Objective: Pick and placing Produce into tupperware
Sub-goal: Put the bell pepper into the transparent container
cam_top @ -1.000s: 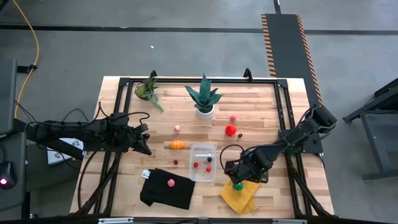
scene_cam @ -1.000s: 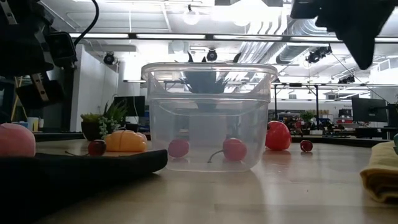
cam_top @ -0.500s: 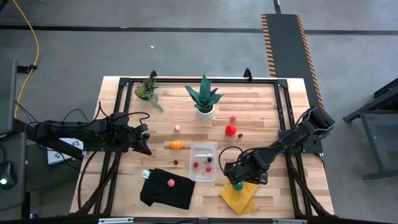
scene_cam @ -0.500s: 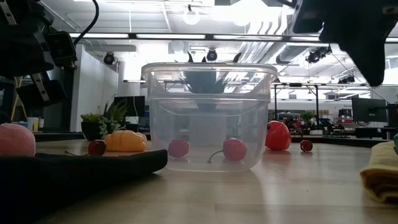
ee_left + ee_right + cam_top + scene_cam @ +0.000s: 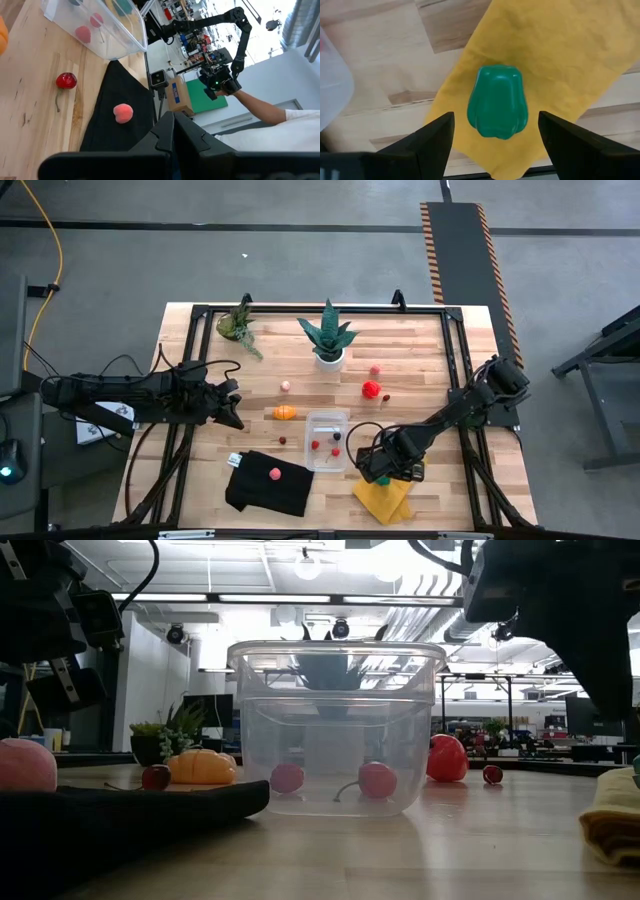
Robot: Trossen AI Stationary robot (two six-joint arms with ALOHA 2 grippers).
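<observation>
A green toy pepper (image 5: 497, 107) lies on its side on the yellow cloth (image 5: 545, 60). My right gripper (image 5: 495, 117) hangs open just above it, pointing down, one finger on either side and apart from it. In the high view this gripper (image 5: 383, 468) partly covers the pepper. The clear tupperware (image 5: 327, 440) stands to its left with red pieces (image 5: 377, 780) inside. An orange piece (image 5: 285, 412), a red one (image 5: 371, 389) and a dark red cherry (image 5: 66, 80) lie on the wood. A pink piece (image 5: 274, 473) rests on the black cloth. My left gripper (image 5: 237, 418) waits shut near the left edge.
Two potted plants (image 5: 328, 340) (image 5: 238, 325) stand at the back. The black cloth (image 5: 268, 483) lies at the front, left of the tupperware. Small pink pieces (image 5: 286, 386) (image 5: 375, 369) lie mid-table. Beyond the table a person's hand holds a device (image 5: 220, 82).
My right gripper has sunk toward the green pepper on the yellow cloth, shifting a little toward the near edge, and has stayed open. The pepper and the other things have kept their places.
</observation>
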